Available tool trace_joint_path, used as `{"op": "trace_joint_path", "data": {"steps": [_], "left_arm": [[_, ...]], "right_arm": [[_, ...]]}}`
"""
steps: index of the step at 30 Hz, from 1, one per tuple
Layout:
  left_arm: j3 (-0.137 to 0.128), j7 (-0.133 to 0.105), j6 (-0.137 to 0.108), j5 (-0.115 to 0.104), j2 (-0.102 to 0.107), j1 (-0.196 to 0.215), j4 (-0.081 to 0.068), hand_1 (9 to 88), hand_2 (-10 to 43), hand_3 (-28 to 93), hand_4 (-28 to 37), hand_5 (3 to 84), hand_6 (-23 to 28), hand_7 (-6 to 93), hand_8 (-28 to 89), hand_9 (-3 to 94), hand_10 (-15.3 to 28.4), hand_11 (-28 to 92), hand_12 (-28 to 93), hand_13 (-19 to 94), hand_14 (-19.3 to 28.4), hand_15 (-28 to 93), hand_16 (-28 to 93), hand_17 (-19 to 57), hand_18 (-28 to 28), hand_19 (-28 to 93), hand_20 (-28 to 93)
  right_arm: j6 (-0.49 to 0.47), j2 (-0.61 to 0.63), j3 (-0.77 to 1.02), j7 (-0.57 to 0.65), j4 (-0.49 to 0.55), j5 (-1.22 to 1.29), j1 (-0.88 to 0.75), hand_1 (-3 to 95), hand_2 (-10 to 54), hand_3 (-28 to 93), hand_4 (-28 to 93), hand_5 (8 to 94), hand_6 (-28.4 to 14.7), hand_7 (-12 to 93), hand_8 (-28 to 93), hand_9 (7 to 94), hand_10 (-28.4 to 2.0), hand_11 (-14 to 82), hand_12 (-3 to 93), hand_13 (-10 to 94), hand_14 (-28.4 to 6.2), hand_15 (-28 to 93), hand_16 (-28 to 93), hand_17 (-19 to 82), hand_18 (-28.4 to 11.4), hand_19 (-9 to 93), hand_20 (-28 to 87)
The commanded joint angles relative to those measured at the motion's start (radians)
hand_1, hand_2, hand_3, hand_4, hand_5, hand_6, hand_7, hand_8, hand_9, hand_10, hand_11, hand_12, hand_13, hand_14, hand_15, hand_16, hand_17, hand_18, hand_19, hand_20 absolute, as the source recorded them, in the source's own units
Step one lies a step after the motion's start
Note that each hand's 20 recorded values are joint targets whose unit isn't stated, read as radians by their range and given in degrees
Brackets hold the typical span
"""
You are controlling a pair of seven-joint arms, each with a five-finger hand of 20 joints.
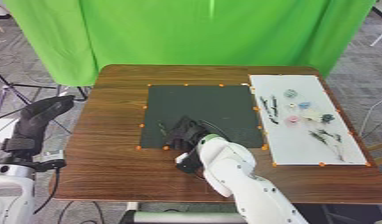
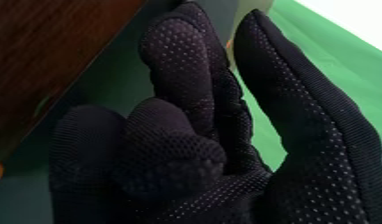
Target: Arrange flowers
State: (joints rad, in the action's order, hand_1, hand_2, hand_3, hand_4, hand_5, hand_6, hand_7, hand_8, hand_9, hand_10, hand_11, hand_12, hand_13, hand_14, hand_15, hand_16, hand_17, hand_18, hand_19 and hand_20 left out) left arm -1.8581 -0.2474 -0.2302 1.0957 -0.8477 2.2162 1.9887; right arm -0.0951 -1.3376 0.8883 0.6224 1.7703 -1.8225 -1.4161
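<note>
My right hand (image 1: 186, 134) is low over the front left part of the dark mat (image 1: 205, 100) in the head view. Just left of it a thin green stem (image 1: 163, 128) lies on the mat. In the right wrist view the right hand (image 2: 183, 150) has its thumb and a long finger extended, others loosely bent, and nothing visible between them. My left hand (image 1: 45, 111) is beyond the table's left edge, fingers straight. On the white board (image 1: 298, 155) lie a pink flower (image 1: 292, 119), a blue flower (image 1: 305, 105), a pale green one (image 1: 290, 93) and leafy stems (image 1: 274, 109).
Orange markers (image 1: 145, 107) line the edges of the mat and the board. The brown table (image 1: 107, 165) extends around both. A green curtain (image 1: 205, 35) hangs behind the table's far edge.
</note>
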Motion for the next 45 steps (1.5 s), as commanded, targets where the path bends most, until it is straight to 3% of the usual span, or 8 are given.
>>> {"op": "trace_joint_path", "data": {"steps": [1, 10, 18, 24, 31, 37, 41, 45], "left_arm": [[0.002, 0.011, 0.013, 0.001, -0.007, -0.003, 0.004, 27.1, -9.5, 62, -19.8, 45.7, 3.6, 19.5, -8, 42.8, 13.1, 23, 16, 35, 15.8, 14, 4, 5.3, 9.8, 5, 14], [0.004, 0.018, 0.029, 0.000, -0.016, -0.010, -0.006, 27.2, -9.5, 61, -19.7, 45.8, 3.7, 19.3, -8, 42.6, 13.1, 23, 16, 35, 15.9, 14, 4, 5.3, 9.8, 5, 14], [0.004, 0.028, 0.041, 0.005, -0.031, -0.007, -0.006, 27.2, -9.5, 61, -19.6, 45.7, 3.6, 19.4, -8, 42.7, 12.9, 23, 16, 35, 15.9, 14, 4, 5.3, 9.9, 5, 14], [0.005, 0.033, 0.046, 0.004, -0.048, -0.003, -0.005, 27.2, -9.5, 62, -19.6, 45.6, 3.5, 19.4, -8, 42.7, 12.9, 23, 16, 35, 16.0, 14, 4, 5.2, 9.9, 5, 14], [0.013, 0.036, 0.048, 0.007, -0.080, 0.016, 0.000, 27.3, -9.5, 61, -19.6, 45.7, 3.5, 19.5, -8, 42.8, 13.0, 23, 16, 35, 16.0, 14, 4, 5.2, 10.1, 6, 14], [0.025, 0.041, 0.062, 0.022, -0.084, 0.004, -0.004, 27.6, -9.5, 61, -19.7, 45.7, 3.5, 19.6, -8, 42.9, 13.1, 23, 16, 35, 16.0, 15, 4, 5.2, 10.1, 6, 14], [0.020, 0.046, 0.070, 0.032, -0.093, 0.013, 0.003, 27.6, -9.5, 61, -19.6, 45.7, 3.5, 19.6, -8, 42.9, 13.1, 23, 16, 35, 16.0, 15, 4, 5.2, 10.1, 6, 14], [0.021, 0.048, 0.073, 0.031, -0.096, 0.015, 0.003, 27.5, -9.5, 61, -19.6, 45.7, 3.6, 19.6, -8, 43.0, 13.0, 23, 16, 36, 15.9, 15, 4, 5.2, 10.1, 6, 14]], "right_arm": [[-0.011, 0.000, 0.037, -0.011, 0.018, -0.008, -0.008, 44.2, -3.9, 60, -3, 80.0, -6.0, 24, 12, 93.0, -11.8, 41.3, 26.0, 94, -3.0, 65, 19, 78, -7.7, 91, 29], [0.187, 0.221, 0.250, -0.086, 0.235, 0.031, -0.046, 42.6, -8.2, 61, -4, 77.7, -5.9, 25, 13, 91.0, -11.9, 41.6, 26.6, 94, -2.8, 63, 20, 76, -7.0, 91, 28], [0.155, 0.353, 0.457, -0.020, 0.243, -0.202, -0.149, 37.8, -9.5, 59, -9, 69.2, -4.8, 24, -7, 83.0, -15.1, 35.3, 27.2, 93, -3.9, 48, 32, 69, -8.0, 92, 29], [0.158, 0.410, 0.590, 0.052, 0.201, -0.303, -0.265, 34.3, -9.5, 57, -11, 64.1, -5.3, 21, -6, 75.9, -16.7, 24.4, 26.3, 91, -4.9, 47, 34, 65, -9.0, 92, 30], [0.145, 0.439, 0.648, 0.097, 0.161, -0.424, -0.356, 33.9, -9.5, 56, -12, 63.3, -5.5, 19, -5, 74.8, -16.7, 22.0, 26.3, 90, -5.0, 46, 34, 65, -9.1, 92, 31], [0.109, 0.467, 0.716, 0.112, 0.179, -0.438, -0.446, 34.4, -9.5, 57, -13, 63.2, -5.4, 19, -5, 74.6, -16.6, 21.8, 26.3, 90, -4.9, 46, 33, 65, -9.1, 92, 31], [0.107, 0.478, 0.756, 0.118, 0.202, -0.443, -0.494, 34.5, -9.5, 56, -13, 63.1, -5.3, 19, -5, 74.8, -16.4, 21.9, 26.3, 90, -4.9, 46, 33, 65, -9.1, 92, 31], [0.089, 0.490, 0.783, 0.119, 0.219, -0.439, -0.529, 35.0, -9.5, 57, -13, 63.2, -5.2, 19, -5, 75.0, -16.2, 22.1, 26.3, 90, -4.8, 46, 33, 65, -9.1, 92, 31]]}}
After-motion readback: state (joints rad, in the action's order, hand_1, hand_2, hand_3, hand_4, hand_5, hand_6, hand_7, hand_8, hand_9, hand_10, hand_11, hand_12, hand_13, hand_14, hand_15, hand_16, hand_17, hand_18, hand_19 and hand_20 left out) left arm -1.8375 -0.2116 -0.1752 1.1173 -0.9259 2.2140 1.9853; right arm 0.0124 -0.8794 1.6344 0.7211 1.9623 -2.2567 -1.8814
